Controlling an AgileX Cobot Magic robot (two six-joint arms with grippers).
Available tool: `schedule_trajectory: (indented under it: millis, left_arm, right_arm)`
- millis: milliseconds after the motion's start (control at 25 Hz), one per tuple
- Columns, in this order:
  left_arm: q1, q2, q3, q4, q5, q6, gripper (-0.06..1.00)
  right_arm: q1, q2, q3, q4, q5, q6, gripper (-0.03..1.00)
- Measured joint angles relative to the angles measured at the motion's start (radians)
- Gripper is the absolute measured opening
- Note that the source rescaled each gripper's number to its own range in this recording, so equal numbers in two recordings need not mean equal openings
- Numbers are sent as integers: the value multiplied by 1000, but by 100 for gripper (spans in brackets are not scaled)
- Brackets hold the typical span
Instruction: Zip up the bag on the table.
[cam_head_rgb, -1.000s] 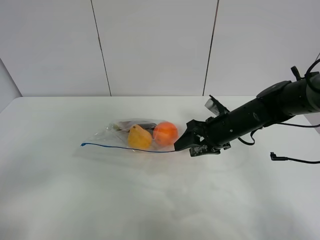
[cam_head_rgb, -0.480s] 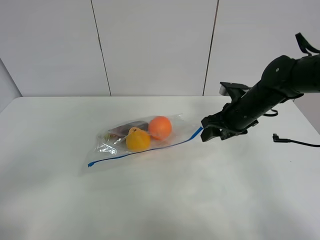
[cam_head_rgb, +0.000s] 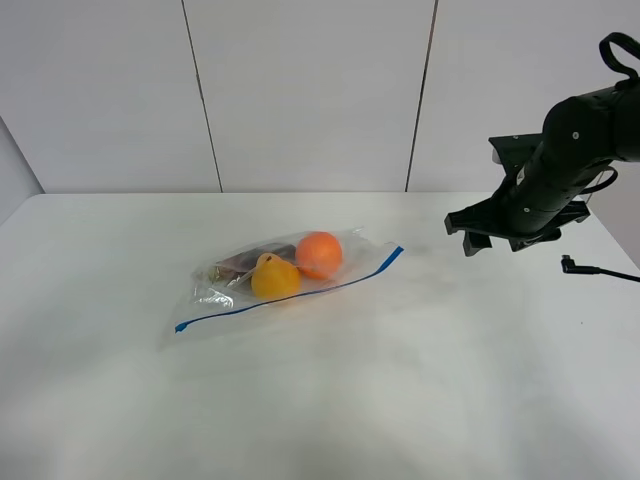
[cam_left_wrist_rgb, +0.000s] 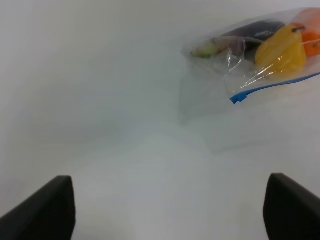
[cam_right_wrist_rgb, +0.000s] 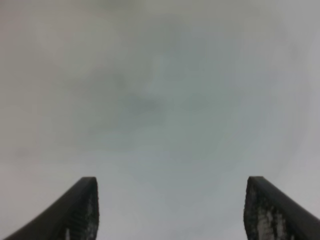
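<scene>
Nearby — a black cable (cam_head_rgb: 590, 268) beside the bag (cam_head_rgb: 285, 277).

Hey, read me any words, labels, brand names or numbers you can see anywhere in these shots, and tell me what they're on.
None can be read in any view.
The bag: clear plastic with a plain blue zipper strip; no print shows.
The table: bare white, no markings.
The right arm: black, no legible label.
</scene>
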Motion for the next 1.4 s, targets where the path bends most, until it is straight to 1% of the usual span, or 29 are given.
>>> schedule_trajectory:
  millis: [240,520,720,1120,1200,1360,1400]
  left_arm:
    - [0,0,0,0,0,0,92]
    - [0,0,0,0,0,0,92]
    - [0,0,0,0,0,0,92]
    - [0,0,0,0,0,1,92]
    - [0,0,0,0,0,1,92]
    - [0,0,0,0,0,2,92]
    - [0,0,0,0,0,2,92]
  right_arm:
    - [0,-33,0,-8,-10,-5,100]
    - [0,-137,0,-8,26,-38,100]
    - [0,-262,0,-8,91,-65,100]
    - [0,-592,0,-9,222,-68,100]
    - [0,-662,0,1,246,-68,100]
    - [0,-812,3,69,275,-68,100]
    - [0,-812,3,69,275,-68,100]
